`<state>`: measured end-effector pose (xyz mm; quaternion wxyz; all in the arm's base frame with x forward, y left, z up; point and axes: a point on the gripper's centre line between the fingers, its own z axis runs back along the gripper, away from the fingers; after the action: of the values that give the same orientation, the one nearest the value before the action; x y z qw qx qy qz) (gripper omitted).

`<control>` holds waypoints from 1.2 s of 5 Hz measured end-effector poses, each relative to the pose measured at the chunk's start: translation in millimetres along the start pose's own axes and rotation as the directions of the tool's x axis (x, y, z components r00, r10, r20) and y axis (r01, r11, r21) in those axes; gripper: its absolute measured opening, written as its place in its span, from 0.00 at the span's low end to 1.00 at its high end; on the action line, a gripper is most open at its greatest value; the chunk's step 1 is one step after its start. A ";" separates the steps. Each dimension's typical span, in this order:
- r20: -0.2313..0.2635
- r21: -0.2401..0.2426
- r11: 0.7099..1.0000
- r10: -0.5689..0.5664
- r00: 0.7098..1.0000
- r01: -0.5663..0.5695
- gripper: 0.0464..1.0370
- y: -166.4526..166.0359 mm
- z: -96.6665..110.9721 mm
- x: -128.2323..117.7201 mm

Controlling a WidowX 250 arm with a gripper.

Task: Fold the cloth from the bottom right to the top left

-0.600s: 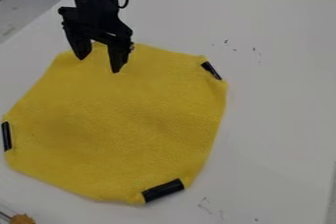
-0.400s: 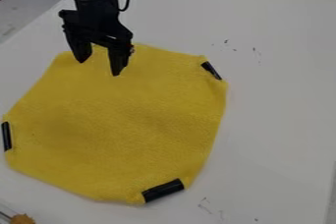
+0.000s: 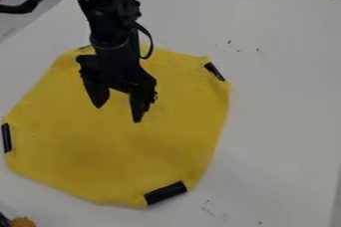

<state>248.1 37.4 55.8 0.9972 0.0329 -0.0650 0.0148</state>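
Yellow woven cloth point(image 3: 120, 156), spread nearly flat in the centre and left of the frame, with a black two-finger claw point(image 3: 118, 114) above its upper middle. The claw points down, its two fingers set well apart, with nothing between them. Whether the tips touch the fabric cannot be told. The black robot arm point(image 3: 110, 27) rises from the claw to the upper left of the frame.

Around the cloth are short black strips at the corners: one at the lower middle point(image 3: 165, 192), one at the upper right point(image 3: 214, 70) and one at the left edge point(image 3: 7, 137). A dark bit shows at the upper left corner point(image 3: 83, 47), partly behind the arm. Beneath lies a white table point(image 3: 286, 96) with small dark marks; a fuzzy orange-brown object point(image 3: 22, 222) sits at the lower left of the frame.

The fold appears not to have begun; the step in hand is likely reaching the strip at the lower middle, probably the bottom right corner. The claw should stay high enough not to drag the fabric, then lower with its fingers on either side of the edge, pinch a good bite, lift, and carry it diagonally to the upper left. A shallow pinch could slip.
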 end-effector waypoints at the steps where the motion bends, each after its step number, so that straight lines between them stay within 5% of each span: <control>1: -0.005 -0.005 1.000 -0.001 1.000 0.001 0.96 -30.3 0.0 -21.6; 4: -0.039 -0.051 0.999 -0.009 0.999 0.007 0.96 -89.3 -13.8 -66.3; 6: -0.026 -0.074 0.997 -0.006 1.000 0.004 0.96 -94.1 -20.7 -66.5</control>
<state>188.0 -56.8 20.7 0.9986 -0.0039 -0.0523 0.0102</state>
